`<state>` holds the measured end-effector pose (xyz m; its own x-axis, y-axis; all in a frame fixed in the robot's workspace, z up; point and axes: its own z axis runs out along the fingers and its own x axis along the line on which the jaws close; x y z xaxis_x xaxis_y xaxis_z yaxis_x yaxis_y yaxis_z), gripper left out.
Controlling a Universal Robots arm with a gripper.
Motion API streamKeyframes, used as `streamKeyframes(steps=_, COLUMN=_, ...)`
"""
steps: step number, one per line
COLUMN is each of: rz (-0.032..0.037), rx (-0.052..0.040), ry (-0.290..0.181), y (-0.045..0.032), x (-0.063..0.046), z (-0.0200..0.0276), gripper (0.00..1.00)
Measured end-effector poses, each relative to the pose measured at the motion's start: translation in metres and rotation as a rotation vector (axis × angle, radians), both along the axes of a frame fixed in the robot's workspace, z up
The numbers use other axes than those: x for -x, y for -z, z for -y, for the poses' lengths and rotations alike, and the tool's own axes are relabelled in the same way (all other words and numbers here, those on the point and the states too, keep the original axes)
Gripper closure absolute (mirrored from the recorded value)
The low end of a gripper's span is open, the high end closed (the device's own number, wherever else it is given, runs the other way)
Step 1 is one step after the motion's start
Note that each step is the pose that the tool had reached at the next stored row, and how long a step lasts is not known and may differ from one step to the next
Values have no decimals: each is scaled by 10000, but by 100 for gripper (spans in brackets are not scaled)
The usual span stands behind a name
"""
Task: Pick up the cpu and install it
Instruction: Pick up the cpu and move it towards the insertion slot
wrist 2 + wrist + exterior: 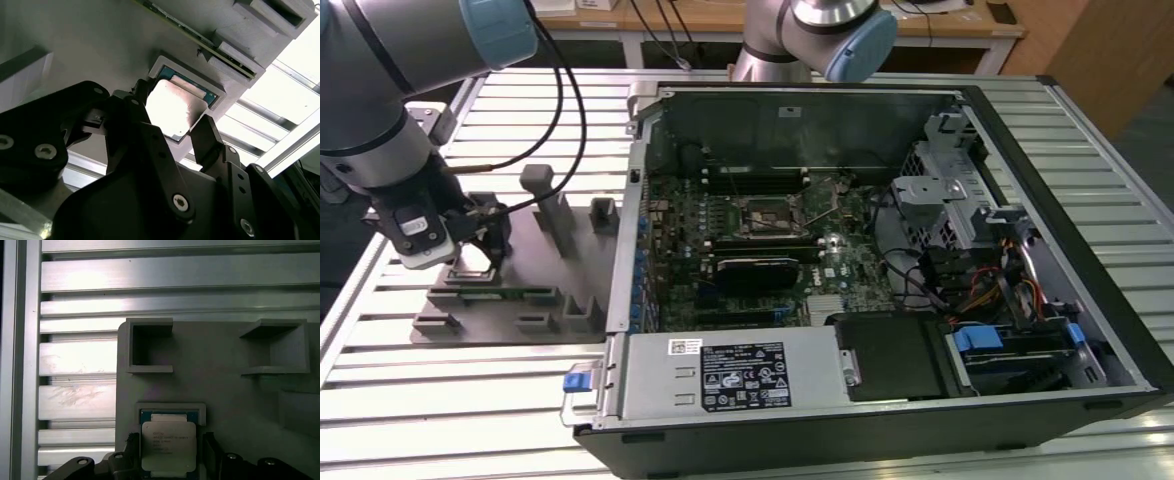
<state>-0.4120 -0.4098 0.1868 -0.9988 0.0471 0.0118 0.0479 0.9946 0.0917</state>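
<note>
The cpu [167,446], a flat silvery square chip, lies in a shallow recess of the grey holder tray [520,255] at the exterior view's left. My gripper [478,245] hangs low over that recess. In both wrist views its black fingers [205,135] stand on two opposite sides of the cpu [172,107], close to its edges with narrow gaps showing, so the gripper [172,112] is open around it. The gripper [169,447] has not lifted it; the chip rests in the tray. The motherboard's empty socket [767,212] sits in the middle of the open computer case [1067,300].
Grey upright posts [544,200] and blocks of the holder tray rise just beside the gripper. A green memory stick [507,293] lies in a tray slot. Cables [567,110] trail from the arm. The slatted metal table [454,400] carries everything. A second arm's joint [847,35] stands behind the case.
</note>
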Motion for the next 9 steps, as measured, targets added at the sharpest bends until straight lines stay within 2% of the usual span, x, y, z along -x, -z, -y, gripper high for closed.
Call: streamKeyframes(steps=9, rz=-2, rx=1, ry=-6, y=16, x=0, z=0, gripper=39)
